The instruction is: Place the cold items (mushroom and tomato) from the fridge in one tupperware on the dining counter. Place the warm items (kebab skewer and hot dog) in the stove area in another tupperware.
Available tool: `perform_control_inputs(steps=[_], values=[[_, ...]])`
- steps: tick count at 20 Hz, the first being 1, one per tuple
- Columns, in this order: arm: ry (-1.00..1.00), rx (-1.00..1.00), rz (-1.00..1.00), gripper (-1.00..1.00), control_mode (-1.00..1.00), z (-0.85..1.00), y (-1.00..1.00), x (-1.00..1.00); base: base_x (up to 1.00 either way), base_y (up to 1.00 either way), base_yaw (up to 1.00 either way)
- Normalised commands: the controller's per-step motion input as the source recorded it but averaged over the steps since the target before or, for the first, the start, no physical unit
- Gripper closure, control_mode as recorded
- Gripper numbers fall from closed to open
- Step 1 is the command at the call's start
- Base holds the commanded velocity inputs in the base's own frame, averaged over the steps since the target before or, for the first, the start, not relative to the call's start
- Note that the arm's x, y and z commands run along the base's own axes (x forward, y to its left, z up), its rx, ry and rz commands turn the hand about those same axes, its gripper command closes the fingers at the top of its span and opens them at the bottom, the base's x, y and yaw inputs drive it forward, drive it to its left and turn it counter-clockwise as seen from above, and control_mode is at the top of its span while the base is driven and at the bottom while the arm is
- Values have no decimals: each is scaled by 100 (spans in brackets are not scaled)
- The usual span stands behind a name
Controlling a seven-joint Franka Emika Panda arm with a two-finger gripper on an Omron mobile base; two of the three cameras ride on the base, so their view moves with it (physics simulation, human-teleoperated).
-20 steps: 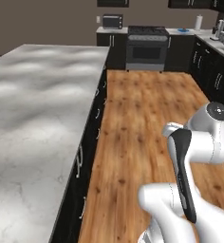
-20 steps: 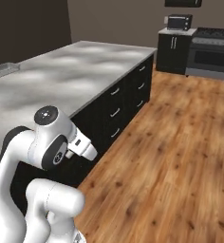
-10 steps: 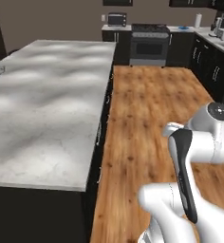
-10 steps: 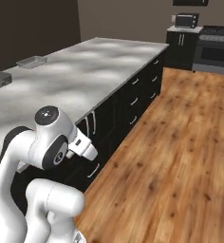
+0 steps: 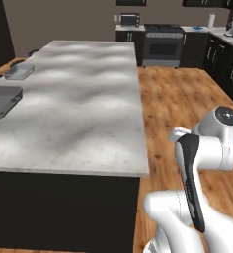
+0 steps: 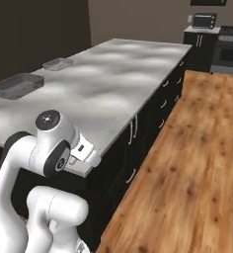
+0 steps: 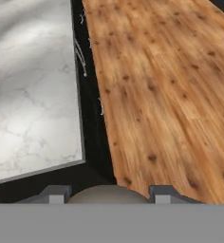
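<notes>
Fingers (image 7: 57, 193) part-closed round a beige dome, prob the mushroom (image 7: 109, 193). The nearer tupperware (image 5: 4, 99) sits way over at the left edge of the surface (image 5: 89, 113), well apart from me, w/ the other tupperware (image 5: 19, 71) beyond it. So it's a reach left across, imo.

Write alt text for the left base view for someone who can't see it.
A long grey marble counter fills the left, with two clear tupperware containers near its far left edge. To its right, wood floor runs back to a stove; the robot's white arm rises at lower right.
</notes>
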Motion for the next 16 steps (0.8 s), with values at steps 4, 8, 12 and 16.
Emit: perform_control_inputs(steps=[4, 8, 12, 16], values=[[0, 0, 0, 100, 100, 0, 0, 0, -8, 100, -4], [0, 0, 0, 100, 100, 0, 0, 0, 0, 100, -7], [0, 0, 0, 100, 100, 0, 0, 0, 0, 100, -11], [0, 0, 0, 100, 100, 0, 0, 0, 0, 100, -14]])
